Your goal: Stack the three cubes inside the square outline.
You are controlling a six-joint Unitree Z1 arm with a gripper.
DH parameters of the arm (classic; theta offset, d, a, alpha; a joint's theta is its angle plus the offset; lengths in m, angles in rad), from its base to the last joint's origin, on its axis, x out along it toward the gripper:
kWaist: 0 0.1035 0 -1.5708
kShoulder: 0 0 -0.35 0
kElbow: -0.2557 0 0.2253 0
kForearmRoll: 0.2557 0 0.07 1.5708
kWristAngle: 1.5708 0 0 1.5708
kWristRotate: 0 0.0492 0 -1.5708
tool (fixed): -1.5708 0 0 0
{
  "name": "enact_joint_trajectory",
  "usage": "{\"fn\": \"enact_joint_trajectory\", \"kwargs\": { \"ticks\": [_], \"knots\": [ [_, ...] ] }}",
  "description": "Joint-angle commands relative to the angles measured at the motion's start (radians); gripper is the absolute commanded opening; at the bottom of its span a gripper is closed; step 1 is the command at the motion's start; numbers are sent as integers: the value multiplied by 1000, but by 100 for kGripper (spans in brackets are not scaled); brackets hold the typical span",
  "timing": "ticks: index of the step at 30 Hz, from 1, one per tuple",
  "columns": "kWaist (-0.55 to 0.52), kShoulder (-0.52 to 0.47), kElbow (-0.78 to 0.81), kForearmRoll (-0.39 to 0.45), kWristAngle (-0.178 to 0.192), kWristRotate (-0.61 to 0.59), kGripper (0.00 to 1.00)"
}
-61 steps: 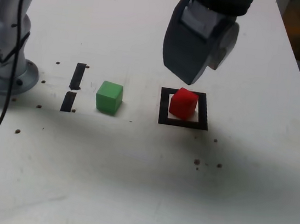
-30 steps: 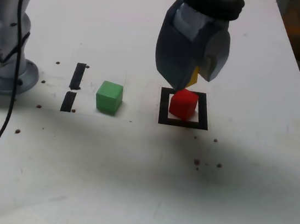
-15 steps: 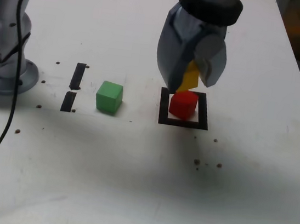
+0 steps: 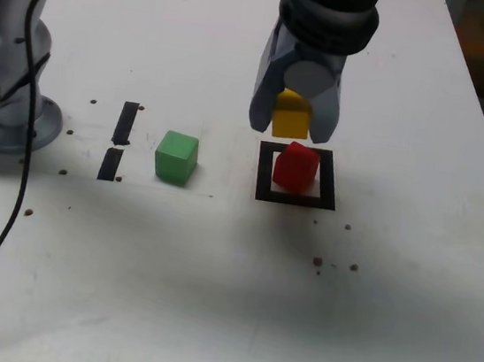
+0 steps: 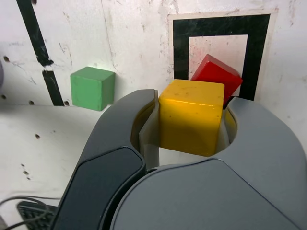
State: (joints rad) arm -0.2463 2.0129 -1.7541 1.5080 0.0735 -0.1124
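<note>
I count three cubes: one yellow cube pinched in my tool, one red cube just below it inside the outline, and one green cube well off to the exterior view's left on the table.

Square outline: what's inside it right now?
Only the red cube, sitting skewed inside the square outline. The yellow cube hangs above it in the shut pincer, not yet stacked. The red cube covers part of the white interior.
</note>
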Motion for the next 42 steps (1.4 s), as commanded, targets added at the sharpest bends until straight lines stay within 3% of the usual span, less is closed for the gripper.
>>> {"fn": "enact_joint_trajectory", "kwargs": {
  "ticks": [1,8,18,42],
  "knots": [
    [0,-1,8,-1,1,20,36],
    [1,2,18,-23,-7,66,36],
    [2,35,60,-123,-22,80,38],
    [9,29,90,-143,2,69,46]
  ]
}}
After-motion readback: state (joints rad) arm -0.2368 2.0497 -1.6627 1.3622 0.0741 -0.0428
